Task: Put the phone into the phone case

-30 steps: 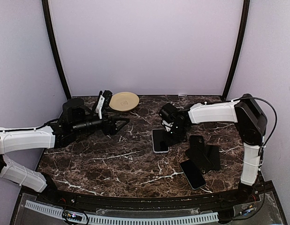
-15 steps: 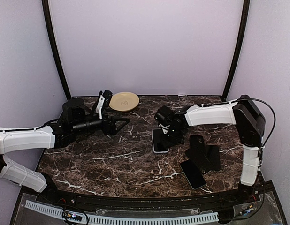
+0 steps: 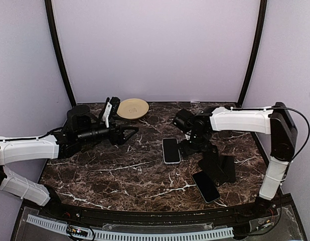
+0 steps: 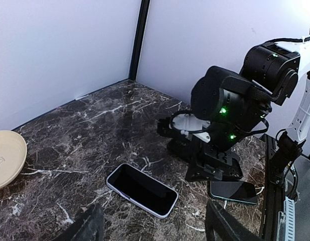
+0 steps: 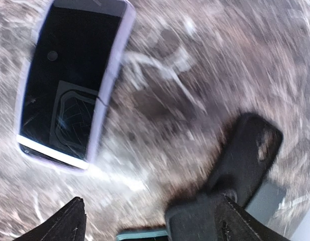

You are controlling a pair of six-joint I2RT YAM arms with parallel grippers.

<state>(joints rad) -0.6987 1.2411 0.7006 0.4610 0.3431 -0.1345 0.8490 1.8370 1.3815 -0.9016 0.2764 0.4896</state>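
Note:
A phone (image 3: pixel 171 150) (image 4: pixel 142 190) (image 5: pixel 69 85) with a pale lavender rim lies screen up at mid-table, with nothing touching it. Just right of it my right gripper (image 3: pixel 194 146) (image 5: pixel 152 228) hovers open and empty, above the far end of a black phone case (image 3: pixel 217 163) (image 5: pixel 248 150). In front of the case lies a second, dark phone (image 3: pixel 205 186) (image 4: pixel 234 192) with a teal edge. My left gripper (image 3: pixel 129 132) (image 4: pixel 152 231) stands open and empty at the left, pointing towards the pale-rimmed phone. The right wrist view is motion-blurred.
A beige plate (image 3: pixel 133 108) (image 4: pixel 4 158) sits at the back of the marble table. Purple walls and black poles close in the back and both sides.
My right gripper, which was narrowed over the pale-rimmed phone's far end, has opened and swung right towards the black case. The phone stays put. The left arm has not moved.

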